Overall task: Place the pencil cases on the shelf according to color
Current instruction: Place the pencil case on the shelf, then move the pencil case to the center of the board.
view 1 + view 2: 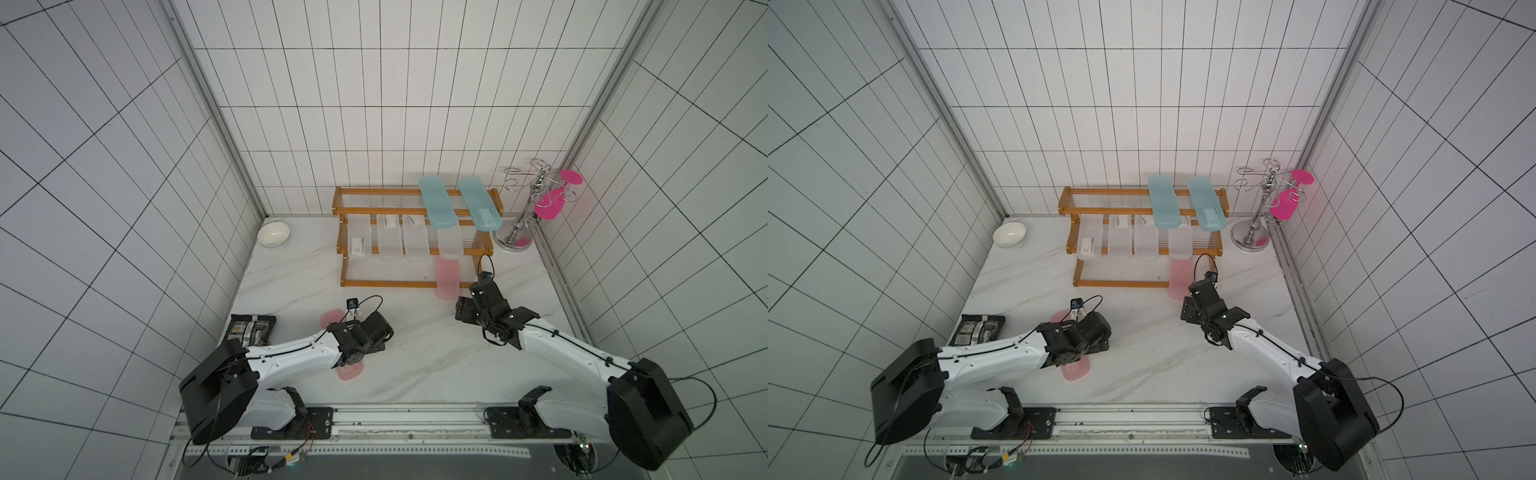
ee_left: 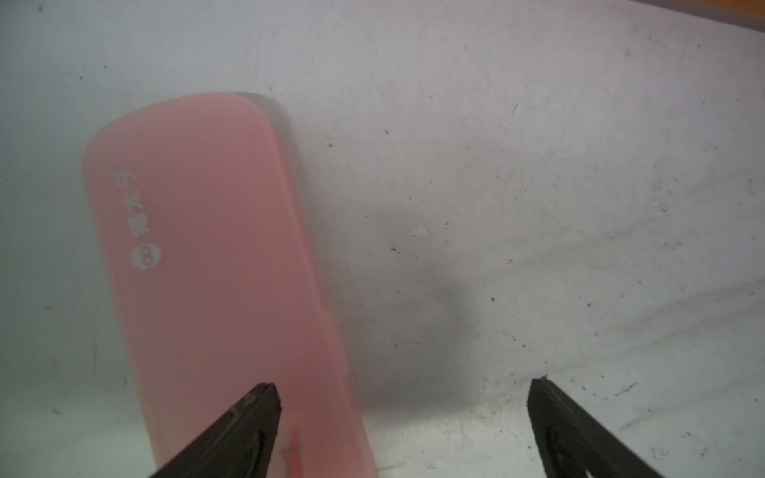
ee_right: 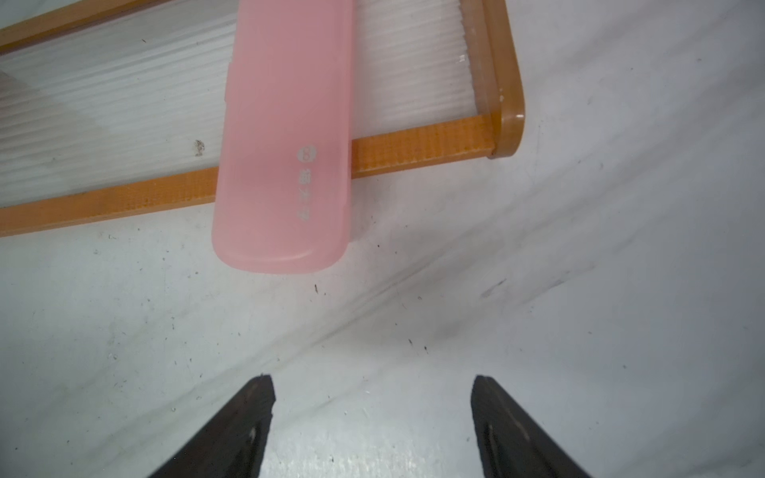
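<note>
Pink case [image 3: 285, 136] lies apart, ahead of the spread right pincer [image 3: 372, 385].

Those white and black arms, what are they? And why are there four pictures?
They are two robot arms, a left arm and a right arm, fixed at the near edge of a white table. Two pictures look down from above on everything. The other two come from small cameras on the wrists, so you see each arm's pincer up close. The left pincer is open and holds nothing, with one finger over a pink pencil case lying on the table. The right pincer is open and empty too, near another pink case resting on the lowest step of the orange shelf. Higher up sit four clear cases and two blue cases. A white bowl, a black packet and a shiny stand are there too.
</note>
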You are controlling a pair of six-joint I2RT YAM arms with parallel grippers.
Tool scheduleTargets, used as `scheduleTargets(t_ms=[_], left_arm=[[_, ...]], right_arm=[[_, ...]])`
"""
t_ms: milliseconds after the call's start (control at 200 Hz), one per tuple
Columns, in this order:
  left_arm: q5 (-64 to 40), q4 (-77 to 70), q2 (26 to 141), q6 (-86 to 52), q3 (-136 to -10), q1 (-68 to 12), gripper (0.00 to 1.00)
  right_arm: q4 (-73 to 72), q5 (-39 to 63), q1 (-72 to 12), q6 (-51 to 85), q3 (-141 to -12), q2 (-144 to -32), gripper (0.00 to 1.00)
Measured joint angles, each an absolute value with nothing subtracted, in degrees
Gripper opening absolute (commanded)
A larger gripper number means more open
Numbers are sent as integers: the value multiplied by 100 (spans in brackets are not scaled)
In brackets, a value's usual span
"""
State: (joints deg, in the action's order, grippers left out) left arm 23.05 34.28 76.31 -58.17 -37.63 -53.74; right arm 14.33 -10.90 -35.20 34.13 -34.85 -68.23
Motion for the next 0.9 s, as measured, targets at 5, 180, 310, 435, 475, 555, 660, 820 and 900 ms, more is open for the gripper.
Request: scheduleTargets(t_ms=[5, 180, 310, 435, 475, 555, 660, 820, 900], left_arm=[[2305, 3428, 7634, -5822, -3765, -5378, 98], [2493, 3581, 7830, -6069, -4163, -5662, 98], [2910, 3887, 7507, -6429, -4346, -5874, 98], [3260, 4123, 6748, -6733, -4034, -5763, 98], [3282, 4185, 6541, -6803, -3879, -5629, 97], [3251, 4281, 6200, -6858, -3516, -5148, 97], [3009, 4335, 5802, -6761, -3039, -4311, 98], [2528, 4209, 5448, -6410, -2689, -3603, 97], [2279, 3968, 5509, -6198, -2685, -3573, 97]], right_arm=[[1435, -1090, -3522, 3415, -3481, -6812, 81], [1474, -867, -3527, 3533, -3114, -6149, 85], [1490, -672, -3607, 3564, -3020, -5819, 87], [1483, -539, -3844, 3605, -3015, -5774, 90], [1472, -508, -3970, 3623, -3009, -5787, 90], [1435, -502, -4303, 3671, -3009, -5889, 91], [1385, -548, -4788, 3734, -3009, -6187, 92], [1332, -727, -5347, 3846, -3011, -6720, 92], [1308, -819, -5522, 3892, -3020, -6919, 92]])
